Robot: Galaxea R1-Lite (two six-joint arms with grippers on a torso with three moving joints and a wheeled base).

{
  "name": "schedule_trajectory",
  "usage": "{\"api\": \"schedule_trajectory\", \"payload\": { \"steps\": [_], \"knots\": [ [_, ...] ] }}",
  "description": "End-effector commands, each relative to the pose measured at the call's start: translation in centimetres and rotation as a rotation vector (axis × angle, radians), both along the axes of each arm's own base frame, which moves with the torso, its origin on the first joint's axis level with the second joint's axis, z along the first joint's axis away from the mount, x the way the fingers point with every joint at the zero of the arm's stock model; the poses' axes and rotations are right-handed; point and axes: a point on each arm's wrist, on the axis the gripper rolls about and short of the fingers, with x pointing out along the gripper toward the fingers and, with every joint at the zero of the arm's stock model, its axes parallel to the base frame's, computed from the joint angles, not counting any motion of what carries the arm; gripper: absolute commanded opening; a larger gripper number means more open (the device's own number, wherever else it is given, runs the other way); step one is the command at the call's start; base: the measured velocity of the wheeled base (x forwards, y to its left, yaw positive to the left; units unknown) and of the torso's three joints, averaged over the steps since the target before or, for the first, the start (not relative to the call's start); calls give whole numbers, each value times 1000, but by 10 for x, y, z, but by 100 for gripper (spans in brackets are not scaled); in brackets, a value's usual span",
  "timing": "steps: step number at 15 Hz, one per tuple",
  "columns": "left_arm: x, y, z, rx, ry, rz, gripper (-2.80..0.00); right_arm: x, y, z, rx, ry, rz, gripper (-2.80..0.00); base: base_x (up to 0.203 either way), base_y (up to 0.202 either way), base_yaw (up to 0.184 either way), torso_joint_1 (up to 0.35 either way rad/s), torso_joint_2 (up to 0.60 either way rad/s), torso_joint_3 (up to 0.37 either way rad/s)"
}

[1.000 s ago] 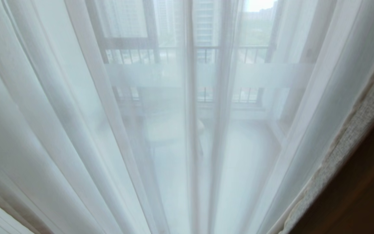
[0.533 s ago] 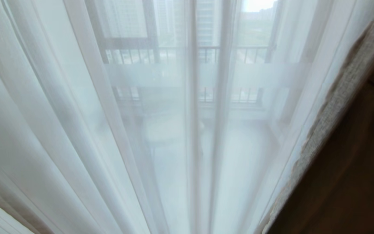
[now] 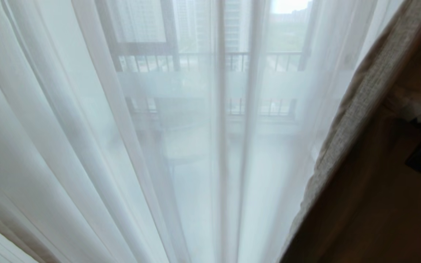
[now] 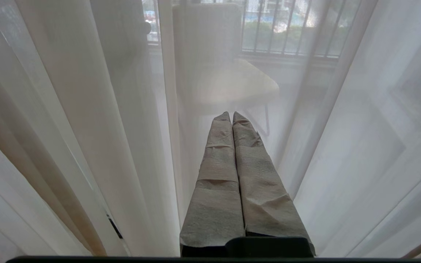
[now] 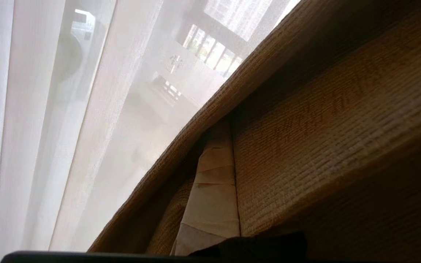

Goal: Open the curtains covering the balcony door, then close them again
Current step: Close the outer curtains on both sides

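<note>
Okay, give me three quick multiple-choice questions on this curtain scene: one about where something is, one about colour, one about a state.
1. Where in the head view is the thick drape?
A) right edge B) left edge C) centre

2. What colour are the sheers?
A) black B) white C) red

3. How are the left gripper fingers?
A) wide apart B) pressed together C) clamped on a chair

Answers: 1 A, its woven edge runs down the right side. 2 B, translucent white with the railing showing through. 3 B, the wrapped fingers meet along their length, holding nothing.
</note>
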Motion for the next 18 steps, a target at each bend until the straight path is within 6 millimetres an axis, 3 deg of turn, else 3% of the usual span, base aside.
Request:
{"api": "schedule_trajectory", "payload": {
  "steps": [1,18],
  "knots": [
    [0,0,0,-1,-1,1,-280,3,11,-5,-18,17,22,-280,0,0,0,0,0,0],
    [0,0,0,-1,-1,1,-280,10,64,-21,-85,-59,89,-280,0,0,0,0,0,0]
  ]
}}
